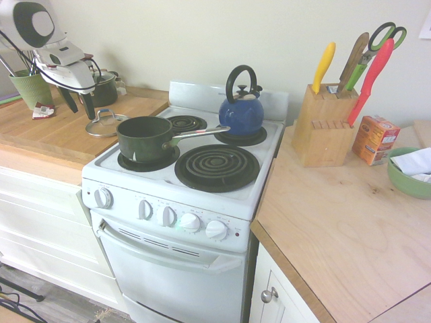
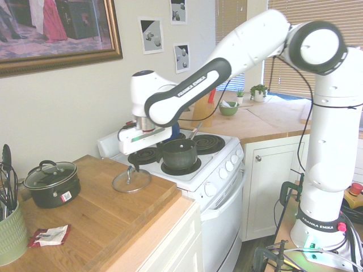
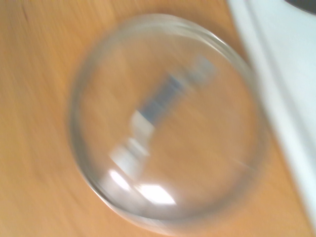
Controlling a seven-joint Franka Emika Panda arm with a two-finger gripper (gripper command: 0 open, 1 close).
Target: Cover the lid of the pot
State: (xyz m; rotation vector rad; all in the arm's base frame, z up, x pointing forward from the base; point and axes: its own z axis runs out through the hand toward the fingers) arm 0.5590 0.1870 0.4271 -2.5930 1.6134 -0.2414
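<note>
The lid [image 1: 104,125], clear glass with a metal rim and a small knob, lies flat on the wooden counter just left of the stove. It fills the wrist view as a blurred lid [image 3: 165,133], and the second exterior view shows the lid [image 2: 131,181] too. My gripper [image 1: 79,103] hangs open a little above the lid, fingers pointing down and holding nothing; the gripper [image 2: 132,164] stands to one side of the knob. The pot [image 1: 143,136], a dark green saucepan with a long silver handle, sits uncovered on the front left burner, where the other side also shows the pot [image 2: 180,154].
A blue kettle [image 1: 241,111] stands on the back right burner. A small dark two-handled lidded pot [image 2: 52,182], a green utensil cup [image 2: 8,232] and a red packet [image 2: 50,235] are on the counter. Right of the stove are a knife block [image 1: 323,124], a box [image 1: 374,139] and a green bowl [image 1: 409,173].
</note>
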